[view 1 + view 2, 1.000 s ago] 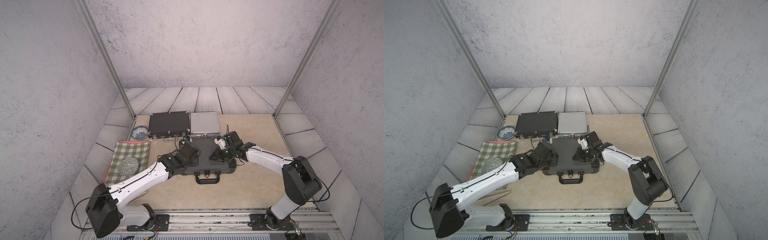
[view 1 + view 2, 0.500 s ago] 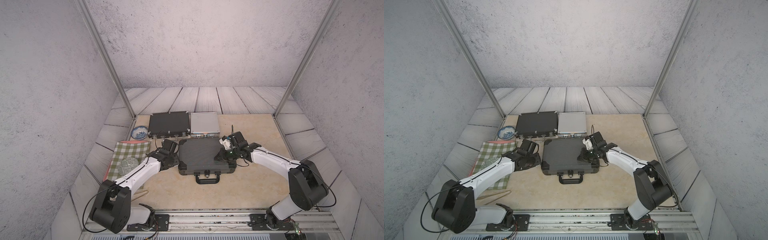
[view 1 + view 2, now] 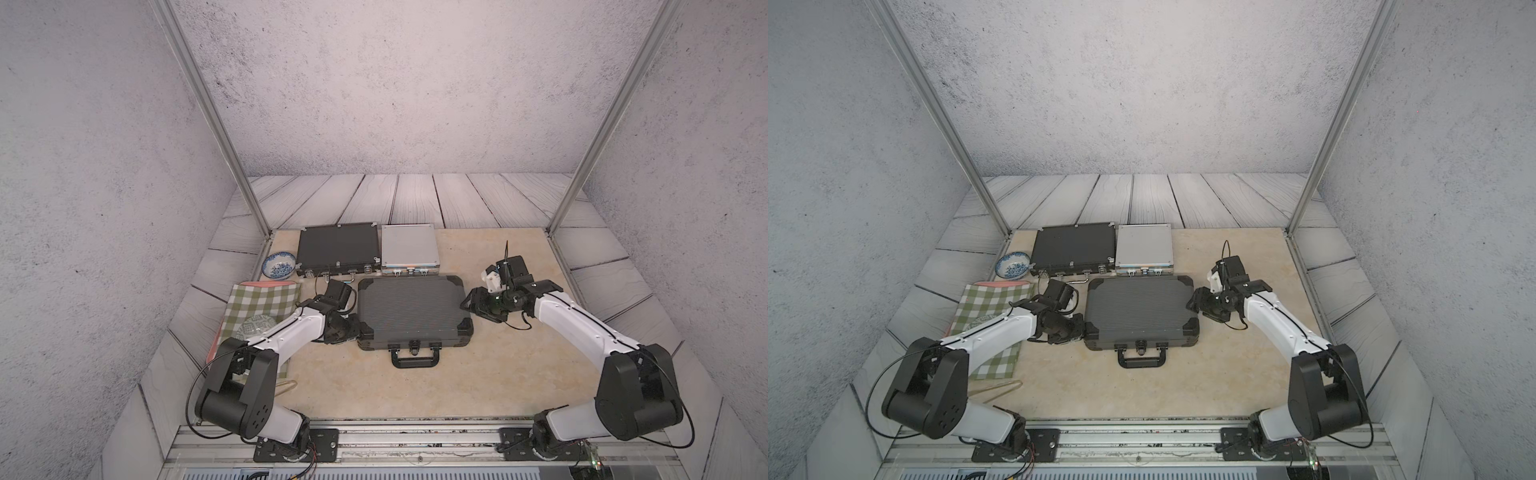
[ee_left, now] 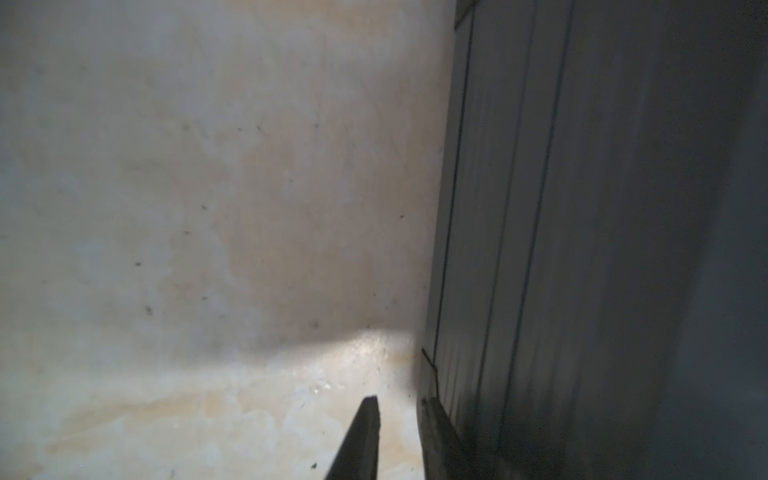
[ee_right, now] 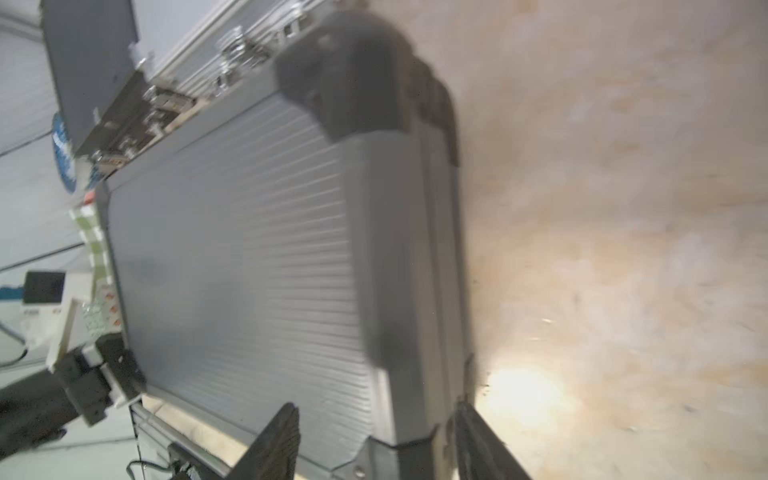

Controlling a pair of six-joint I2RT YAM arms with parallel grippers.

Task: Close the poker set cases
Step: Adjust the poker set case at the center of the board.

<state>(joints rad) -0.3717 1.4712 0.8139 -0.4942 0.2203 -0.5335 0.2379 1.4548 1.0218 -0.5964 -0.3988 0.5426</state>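
Flanking the shut grey case (image 3: 411, 309): left jaws narrow at its left side, right jaws wide at its right.

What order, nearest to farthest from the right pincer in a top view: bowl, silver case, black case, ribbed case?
1. ribbed case, beside the right pincer.
2. silver case, back middle.
3. black case, back left.
4. bowl, far left.

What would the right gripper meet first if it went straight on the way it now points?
Most likely the ribbed dark-grey case: the right gripper points at its side edge, with open jaws astride it in the right wrist view. Nothing shows between them, though the gap is hard to judge.
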